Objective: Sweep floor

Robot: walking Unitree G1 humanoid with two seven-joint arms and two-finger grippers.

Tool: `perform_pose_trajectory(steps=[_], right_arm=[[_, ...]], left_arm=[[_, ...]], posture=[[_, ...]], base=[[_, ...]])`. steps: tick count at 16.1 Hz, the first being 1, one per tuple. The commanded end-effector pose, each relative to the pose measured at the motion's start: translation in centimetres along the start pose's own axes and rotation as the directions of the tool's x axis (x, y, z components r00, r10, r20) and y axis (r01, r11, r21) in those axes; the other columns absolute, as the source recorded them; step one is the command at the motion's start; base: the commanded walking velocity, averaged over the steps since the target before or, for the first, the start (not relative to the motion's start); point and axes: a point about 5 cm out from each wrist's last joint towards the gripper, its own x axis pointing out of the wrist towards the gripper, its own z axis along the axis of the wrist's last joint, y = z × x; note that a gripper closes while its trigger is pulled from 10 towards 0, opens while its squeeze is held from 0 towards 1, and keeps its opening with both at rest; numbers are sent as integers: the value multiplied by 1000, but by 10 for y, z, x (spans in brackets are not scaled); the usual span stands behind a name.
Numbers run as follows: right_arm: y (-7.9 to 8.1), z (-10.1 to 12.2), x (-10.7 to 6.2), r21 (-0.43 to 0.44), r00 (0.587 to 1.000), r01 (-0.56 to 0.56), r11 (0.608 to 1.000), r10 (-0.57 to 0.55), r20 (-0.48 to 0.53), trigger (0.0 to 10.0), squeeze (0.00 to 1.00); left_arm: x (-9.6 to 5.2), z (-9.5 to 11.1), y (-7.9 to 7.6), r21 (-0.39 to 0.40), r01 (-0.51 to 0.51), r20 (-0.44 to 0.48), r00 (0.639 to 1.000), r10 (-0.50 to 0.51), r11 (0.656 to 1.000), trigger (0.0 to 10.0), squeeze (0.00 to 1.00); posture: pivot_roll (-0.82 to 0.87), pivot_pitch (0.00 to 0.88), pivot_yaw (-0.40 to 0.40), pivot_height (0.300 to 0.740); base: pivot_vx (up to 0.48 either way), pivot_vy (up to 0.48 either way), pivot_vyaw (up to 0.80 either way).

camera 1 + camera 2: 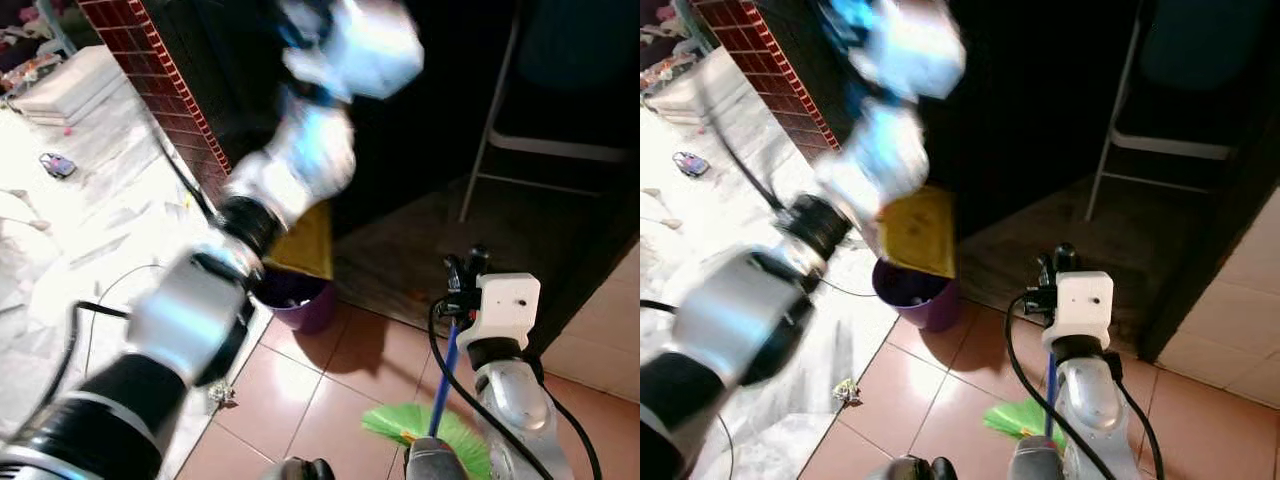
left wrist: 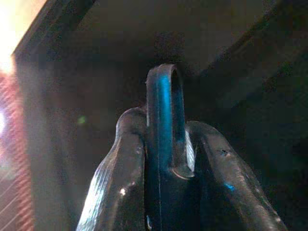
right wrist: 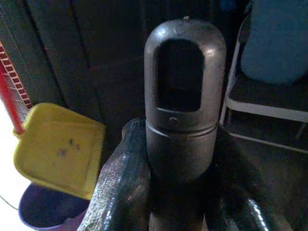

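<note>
The right wrist view looks along the right hand (image 3: 185, 192), whose two black fingers (image 3: 120, 187) are closed tight around the dark grey cap of the broom handle (image 3: 185, 96), with its oval hanging hole facing the camera. The eye views show more of the broom: a blue shaft (image 1: 443, 375) running steeply down from the right hand (image 1: 462, 275) to the green bristles (image 1: 430, 425), which lie on the tiled floor (image 1: 330, 370) near the robot's feet. The broom's long axis is close to upright, cap up and bristles down.

The left wrist view is dark; the left hand (image 2: 166, 183) has its fingers (image 2: 115, 187) pressed against a thin blue loop-ended handle (image 2: 163, 120) that stands up between them. In the eye views the left arm (image 1: 200, 310) reaches up and forward, motion-blurred, and the yellow dustpan (image 1: 918, 232) hangs tilted, mouth downward, just above a purple bin (image 1: 912, 292). From the right wrist the dustpan's inner face (image 3: 62, 147) can be seen, with a few dark specks on it, above the bin's rim (image 3: 43, 211).

Around them: a red-tiled wall edge (image 1: 160, 70), a dark doorway behind the dustpan, a folding chair (image 1: 540, 120) on a dark mat, black cables on pale marbled floor (image 1: 90, 200), and a small crumpled scrap (image 1: 222, 394) on the tiles beside the bin.
</note>
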Motion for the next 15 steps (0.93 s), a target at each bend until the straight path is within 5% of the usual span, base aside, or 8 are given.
perform_pose_trajectory(steps=[1, 2, 5, 9, 11, 15], right_arm=[[6, -12, 1, 48, 997, -32, 998, 35, -67, 10000, 0], [7, -13, 8, 53, 997, -45, 998, 48, -61, 10000, 0], [18, -17, 26, 53, 993, -102, 993, 105, -55, 10000, 0], [36, -25, 52, 35, 977, -201, 979, 203, -68, 10000, 0], [39, -29, 58, 18, 972, -224, 974, 225, -70, 10000, 0], [45, -40, 68, -22, 962, -261, 965, 258, -90, 10000, 0]], left_arm=[[17, -11, 32, -9, -109, -88, 990, 108, 994, 10000, 0], [25, -18, 52, -53, -187, -171, 969, 176, 981, 10000, 0], [40, -21, 97, -8, -275, -180, 946, 270, 961, 10000, 0], [16, -17, 152, 151, -288, -159, 937, 310, 946, 10000, 0], [8, -11, 158, 153, -294, -177, 931, 319, 943, 10000, 0], [-30, 0, 154, 207, -156, -238, 950, 204, 966, 10000, 0]], posture=[[-306, 3, 202, 740], [-266, 0, 184, 740], [-196, 0, 147, 740], [-88, 0, 81, 740], [-60, 0, 63, 740], [-13, 0, 47, 740]], base=[[0, 0, 0], [0, 0, 0], [0, 0, 0], [0, 0, 0], [0, 0, 0], [0, 0, 0]])
